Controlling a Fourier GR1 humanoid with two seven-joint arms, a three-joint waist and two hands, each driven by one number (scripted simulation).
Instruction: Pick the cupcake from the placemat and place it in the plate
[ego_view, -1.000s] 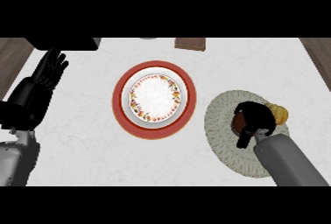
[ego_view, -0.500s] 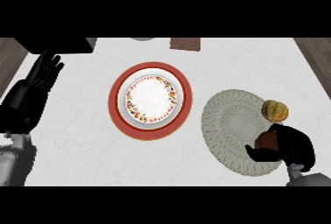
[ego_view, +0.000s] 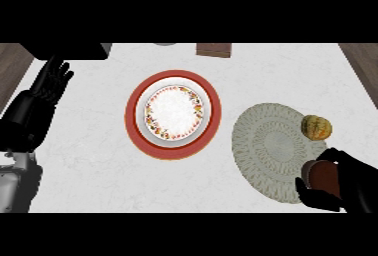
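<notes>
A white plate (ego_view: 173, 111) with a flowered rim stands on a red charger (ego_view: 137, 131) at the counter's middle. To its right lies a round pale woven placemat (ego_view: 269, 150). My right hand (ego_view: 353, 184) shows at the lower right, over the placemat's near edge, fingers curled round a dark red-brown cupcake (ego_view: 325, 178) that is partly hidden. A tan ridged round object (ego_view: 317, 127) sits on the placemat's right edge, apart from the hand. My left hand (ego_view: 46, 94) rests open at the far left, fingers up.
A brown block (ego_view: 213, 49) and a dark box (ego_view: 68, 49) stand at the counter's back edge. Wooden floor (ego_view: 363, 65) shows beyond the counter's right and left sides. White marble counter (ego_view: 96, 165) lies between the charger and my left arm.
My right hand has drawn back from the placemat's right part toward the lower right corner, taking the red-brown cupcake with it. The tan ridged object, plate and left hand stayed put.
</notes>
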